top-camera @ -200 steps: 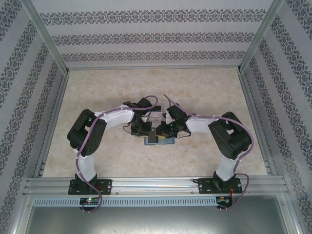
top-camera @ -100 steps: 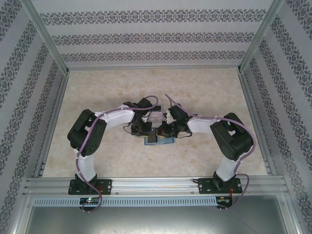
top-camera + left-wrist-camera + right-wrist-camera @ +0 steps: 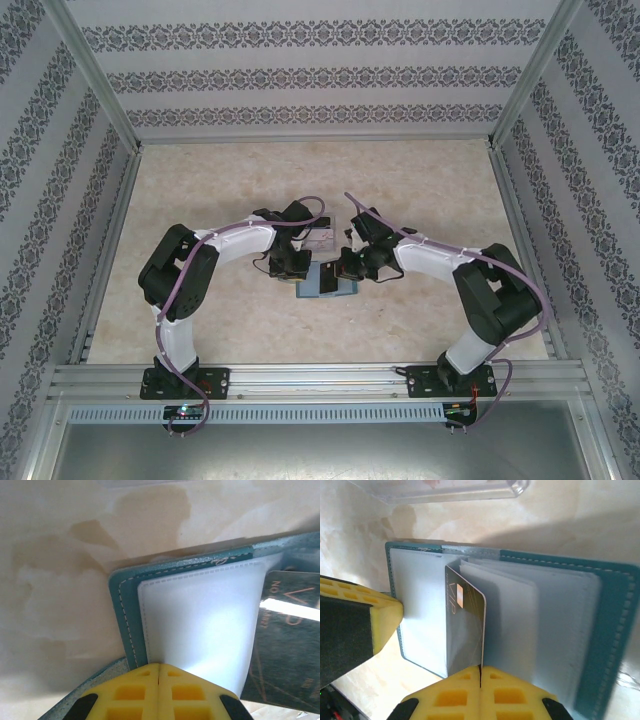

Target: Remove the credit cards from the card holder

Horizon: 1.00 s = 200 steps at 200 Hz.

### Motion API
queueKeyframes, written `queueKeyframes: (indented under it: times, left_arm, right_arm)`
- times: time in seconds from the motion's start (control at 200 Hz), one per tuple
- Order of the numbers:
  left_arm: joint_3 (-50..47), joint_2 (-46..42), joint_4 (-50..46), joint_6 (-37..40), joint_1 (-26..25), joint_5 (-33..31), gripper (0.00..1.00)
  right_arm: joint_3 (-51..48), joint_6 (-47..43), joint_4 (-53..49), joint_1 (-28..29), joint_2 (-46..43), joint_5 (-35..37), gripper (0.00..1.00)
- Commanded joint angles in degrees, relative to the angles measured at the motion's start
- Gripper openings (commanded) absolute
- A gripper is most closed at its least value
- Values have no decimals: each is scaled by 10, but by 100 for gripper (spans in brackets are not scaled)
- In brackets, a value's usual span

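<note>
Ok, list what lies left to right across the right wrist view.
Left arm's yellow fingers → dark credit card → clear pocket sleeves → card holder's teal cover edge.

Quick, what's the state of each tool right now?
Left tool: closed, tip pressed on the card holder.
Right tool: closed on the dark credit card.

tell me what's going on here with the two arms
Two arms are working over an open teal card holder. The left gripper, shut, presses on its left flap to steady it. The right gripper is shut on a dark credit card that stands up from the middle pockets, partly drawn out. A clear tray lies just beyond.
</note>
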Motion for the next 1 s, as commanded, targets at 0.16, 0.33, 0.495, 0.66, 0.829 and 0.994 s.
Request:
queueKeyframes:
  times: [0.16, 0.33, 0.495, 0.66, 0.829, 0.994]
  left_arm:
    - [-35, 26, -75, -4, 1, -77, 0]
    - [-34, 24, -72, -5, 1, -76, 0]
    - [-34, 22, -71, -4, 0, -72, 0]
    - [-35, 22, -67, -3, 0, -70, 0]
    - [-34, 24, -65, -2, 0, -67, 0]
    - [-33, 26, -63, 0, 0, -65, 0]
  right_arm:
    - [38, -33, -84, 7, -20, 57, 0]
    - [57, -27, -82, 22, -5, 57, 0]
    - [72, -14, -74, 34, 11, 45, 3]
    - [81, -5, -69, 44, 28, 35, 7]
    - [81, 4, -61, 50, 31, 25, 13]
    - [79, 7, -60, 54, 31, 24, 14]
